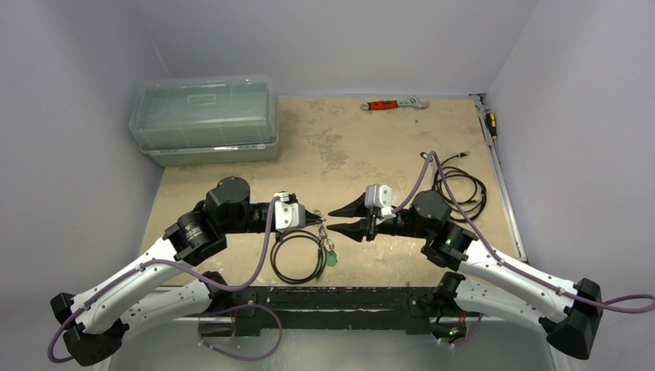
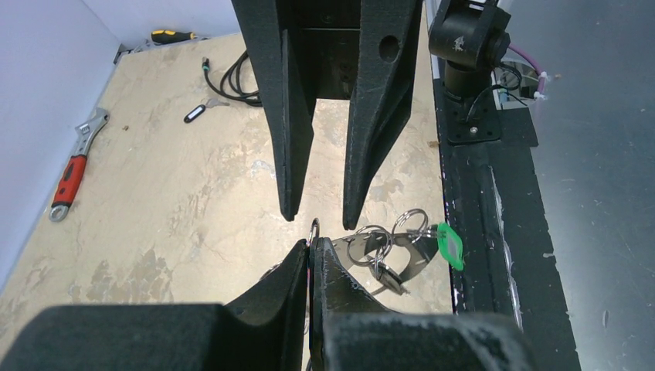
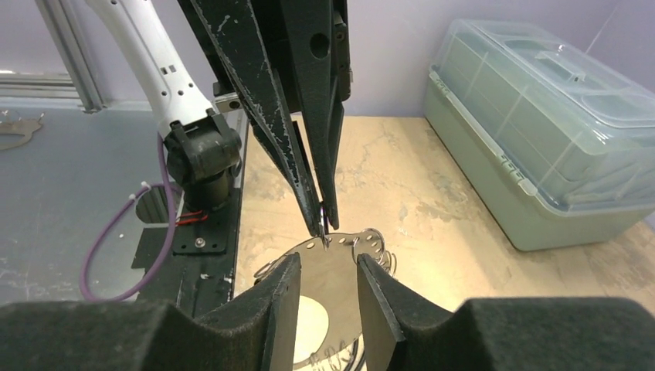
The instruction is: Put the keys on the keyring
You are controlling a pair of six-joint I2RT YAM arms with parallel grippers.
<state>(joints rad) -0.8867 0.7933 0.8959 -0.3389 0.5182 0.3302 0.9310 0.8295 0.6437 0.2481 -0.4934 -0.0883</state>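
The keyring, a large thin silvery loop with small holes along its rim, hangs from my left gripper above the table; it also shows in the right wrist view. The keys lie at its rim in a cluster of small rings, with a green piece beside them, also seen from above. My left gripper is shut on a small upright silvery ring at the loop's rim. My right gripper is open, its fingertips on either side of the left gripper's tip and holding nothing.
A clear lidded plastic box stands at the back left. A red-handled wrench lies at the back edge. A black cable coil lies to the right and a screwdriver by the right wall. A black base rail runs along the near edge.
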